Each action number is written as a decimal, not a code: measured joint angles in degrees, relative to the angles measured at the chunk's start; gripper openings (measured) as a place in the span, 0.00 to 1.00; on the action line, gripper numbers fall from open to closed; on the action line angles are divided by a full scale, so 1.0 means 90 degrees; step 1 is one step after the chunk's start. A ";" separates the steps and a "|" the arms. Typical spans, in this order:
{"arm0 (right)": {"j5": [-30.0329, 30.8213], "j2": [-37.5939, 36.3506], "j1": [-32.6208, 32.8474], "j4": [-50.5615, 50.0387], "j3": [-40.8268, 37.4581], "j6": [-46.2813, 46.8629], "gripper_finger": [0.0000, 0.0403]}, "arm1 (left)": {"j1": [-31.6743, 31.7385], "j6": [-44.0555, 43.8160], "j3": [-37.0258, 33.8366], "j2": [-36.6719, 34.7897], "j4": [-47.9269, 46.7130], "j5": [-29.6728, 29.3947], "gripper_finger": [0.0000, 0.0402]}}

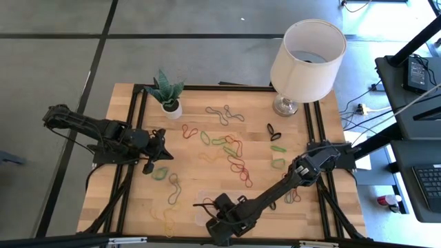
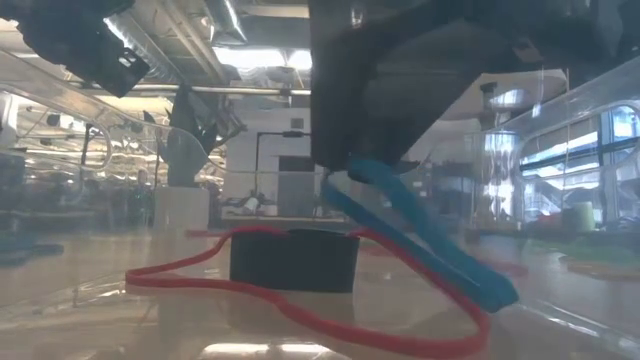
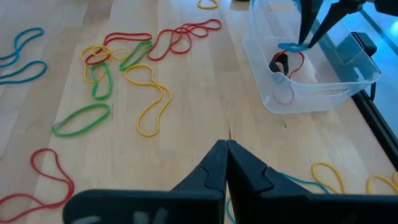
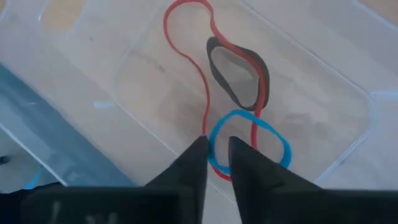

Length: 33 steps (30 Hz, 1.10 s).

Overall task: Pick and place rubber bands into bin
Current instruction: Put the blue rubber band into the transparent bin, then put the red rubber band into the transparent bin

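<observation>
Currently the right gripper (image 4: 217,152) sits inside the bin (image 3: 323,99) at the table's (image 1: 131,200) near edge, jaws a slit apart with a blue rubber band (image 4: 249,134) caught between the tips; the gap looks like a release starting, though I can't tell if the band is pinched or just hanging there. Already in the bin: a red band (image 4: 186,68) and a black band (image 4: 239,74), lying flat on the bottom, overlapping each other and the blue one. The left gripper (image 3: 225,163) hangs over the table's left part, jaws pressed together, holding nothing. The other rubber bands (image 1: 234,155) are strewn across the table, red, green, yellow, tan, some tangled in small clumps, some close to the bin. Handling, as I judge it: near weightless, floppy, no stiffness, so a loop will droop from one pinch point and may cling to the fingertip rubber instead of dropping; a wider opening or a small shake may be needed. Best hold is a single strand pinched where it lies clear of neighbours, pressing down to the wood; clumped ones risk dragging extras along. Nothing fragile. The clear bin is light and could slide if bumped. No brands, labels or readable writing anywhere in view.
</observation>
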 joint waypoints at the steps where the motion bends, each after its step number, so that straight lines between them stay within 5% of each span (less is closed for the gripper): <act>1: 0.0006 0.0000 0.0002 -0.0001 0.0000 0.0001 0.21 | 0.0000 0.0000 0.0000 0.0000 0.0000 0.0000 0.01; 12: 0.0101 -0.0092 -0.0007 -0.0058 0.0140 -0.0002 0.34 | 0.0000 -0.0002 0.0000 -0.0002 0.0000 0.0000 0.01; 24: 0.1615 -0.0820 -0.0032 -0.1721 0.0160 -0.0816 0.02 | 0.0000 -0.0007 0.0000 0.0000 0.0060 0.0000 0.01; 29: 0.1746 -0.1262 -0.0051 -0.1999 -0.0654 -0.0739 0.01 | 0.0000 -0.0007 0.0000 0.0000 0.0103 -0.0002 0.01; 33: 0.1738 -0.2064 -0.0051 -0.0881 -0.2362 -0.0694 0.00 | 0.0002 -0.0008 0.0000 0.0000 0.0325 -0.0004 0.01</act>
